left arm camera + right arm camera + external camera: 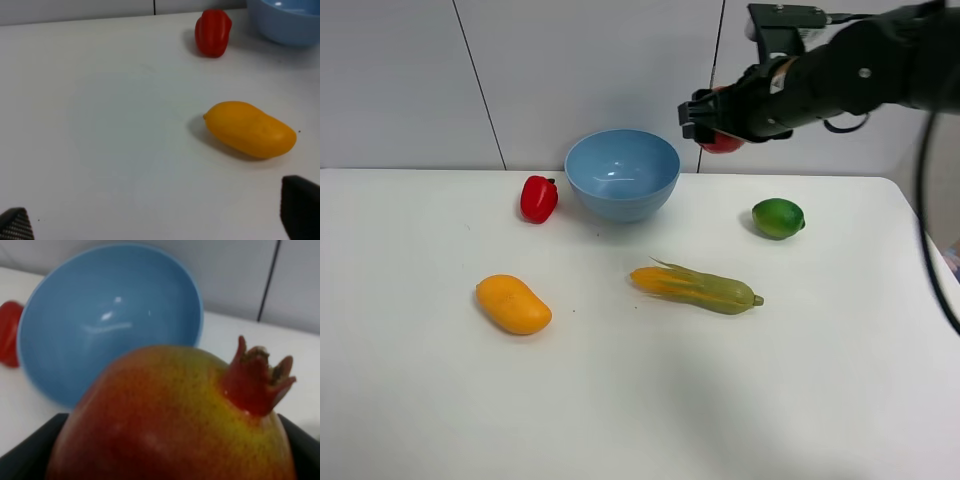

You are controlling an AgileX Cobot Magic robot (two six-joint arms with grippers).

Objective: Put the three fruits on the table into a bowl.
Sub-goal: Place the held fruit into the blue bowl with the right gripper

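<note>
Three fruits sit in three places. From the high camera you see the mango [513,304] on the bench [620,410] left of centre, the lime [778,217] on the bench toward the right, and the pomegranate [723,143] lifted off the surface. It is clenched in the right fingers [705,112], just right of the bowl [620,190] and higher than its rim. Only a red sliver of that fruit shows there, under the black hardware.

Your right wrist camera fills in what is hidden: red-yellow skin, the crown tilted aside and the bowl's blue inside beyond it. A dark finger sits at each lower corner, cut off by the frame.

The left fingers [300,207] appear only in the left wrist camera, spread wide and holding nothing. Just two tips poke in at the edge, and the mango lies on the bench ahead of them, apart.

The bell pepper [538,198] stands just left of the bowl. Only the high view gives you the lime and the corn cob [700,288], which lies mid-bench.
</note>
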